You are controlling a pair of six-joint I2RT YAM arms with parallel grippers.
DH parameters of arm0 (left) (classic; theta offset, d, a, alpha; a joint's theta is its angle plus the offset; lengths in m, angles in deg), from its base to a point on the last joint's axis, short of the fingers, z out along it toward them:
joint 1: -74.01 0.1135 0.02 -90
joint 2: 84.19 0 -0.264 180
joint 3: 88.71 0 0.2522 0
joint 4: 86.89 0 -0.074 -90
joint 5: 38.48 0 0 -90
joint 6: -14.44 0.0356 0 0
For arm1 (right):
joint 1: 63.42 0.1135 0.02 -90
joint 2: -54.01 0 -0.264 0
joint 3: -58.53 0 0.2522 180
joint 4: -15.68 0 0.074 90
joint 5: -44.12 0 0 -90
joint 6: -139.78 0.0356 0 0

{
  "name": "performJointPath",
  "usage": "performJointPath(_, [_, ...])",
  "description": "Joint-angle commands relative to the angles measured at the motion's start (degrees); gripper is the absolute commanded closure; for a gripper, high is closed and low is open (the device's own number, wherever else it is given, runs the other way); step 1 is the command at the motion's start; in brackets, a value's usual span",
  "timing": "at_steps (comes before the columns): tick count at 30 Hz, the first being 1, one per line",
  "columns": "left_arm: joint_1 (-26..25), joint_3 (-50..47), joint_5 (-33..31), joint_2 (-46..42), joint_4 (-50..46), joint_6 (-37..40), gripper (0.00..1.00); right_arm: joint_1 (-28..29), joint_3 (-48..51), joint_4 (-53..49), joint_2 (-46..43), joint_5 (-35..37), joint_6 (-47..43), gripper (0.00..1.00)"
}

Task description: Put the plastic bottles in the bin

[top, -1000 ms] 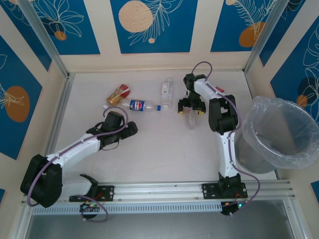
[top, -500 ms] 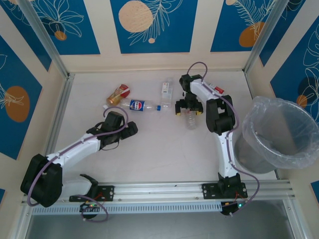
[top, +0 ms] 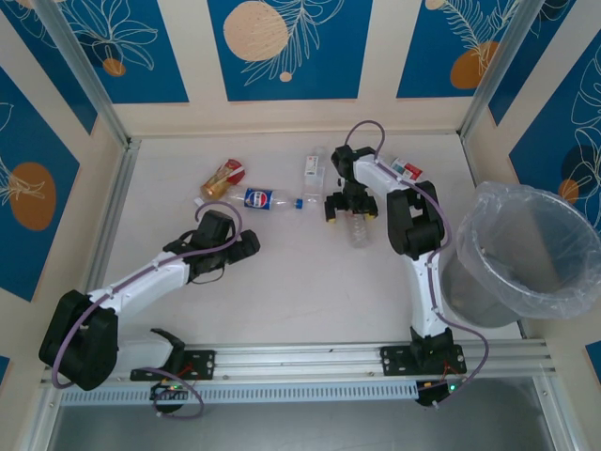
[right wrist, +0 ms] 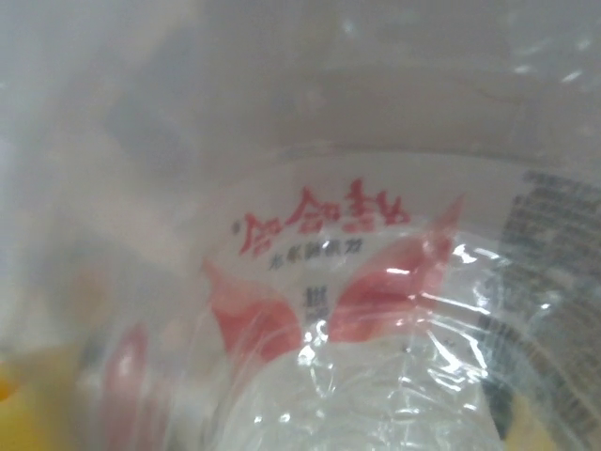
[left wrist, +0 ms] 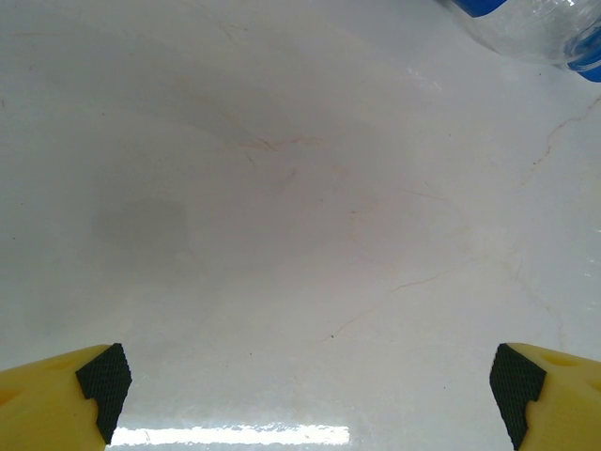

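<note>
Robot lab test cell. White table [top: 300,282] boxed in by walls [top: 282,47] of printed blue leaf panels. Aluminium posts [top: 80,70] stand at the back corners. Metal rail [top: 300,360] along the near edge, two arms [top: 427,272] bolted to it, cables [top: 220,209] looped along them.

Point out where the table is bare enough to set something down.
Bare: the table from the left gripper across and down to the near rail. Crowded: the far middle, where the plastic bottles lie around the right gripper; the bin takes the right side.
</note>
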State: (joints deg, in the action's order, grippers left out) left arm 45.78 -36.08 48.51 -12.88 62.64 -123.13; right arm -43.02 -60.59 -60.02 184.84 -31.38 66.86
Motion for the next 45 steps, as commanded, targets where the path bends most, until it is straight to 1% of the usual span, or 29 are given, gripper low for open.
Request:
performJointPath(1, [0.49,-0.64,-0.07,-1.14,0.03,0.24,0.0,3.49,5.66,-4.52,1.49,-9.81,-0.1,0.03])
performJointPath(3, [0.56,-0.49,0.01,-0.78,0.16,0.27,0.0,3.83,7.39,-3.41,2.17,-12.15,-0.34,0.05])
performJointPath(7, [0.46,-0.28,0.53,-0.05,0.5,-0.05,0.0,4.02,10.3,-0.85,4.03,-14.67,-0.31,0.05])
performJointPath(13, [0.46,0.15,0.72,0.58,0.46,0.05,0.0,4.16,9.34,-3.49,7.51,-14.23,-1.67,0.06])
performJointPath(22, [0.45,-1.24,0.54,0.23,1.18,-0.54,0.0,6.46,11.15,-6.42,11.97,-16.95,-3.28,0.07])
performJointPath(27, [0.45,-1.59,-0.06,-0.42,0.67,-0.18,0.0,6.49,11.71,-6.08,12.0,-17.1,-3.06,0.07])
performJointPath(31, [0.45,-1.66,-0.3,-0.87,0.42,-0.12,0.0,6.58,11.09,-5.89,10.51,-15.21,-2.33,0.08])
performJointPath(34, [0.45,-1.69,-0.51,-1.1,0.04,-0.07,0.0,6.41,10.12,-5.65,8.43,-14.54,-1.67,0.11])
performJointPath(39, [0.45,-1.61,-0.53,-1.26,0.01,-0.4,0.0,6.24,8.46,-5.79,6.04,-13.48,-0.56,0.26])
performJointPath(45, [0.45,-1.46,-0.6,-1.34,-0.25,-0.37,0.0,5.53,9.11,-3.78,2.9,-13.28,0.9,0.34])
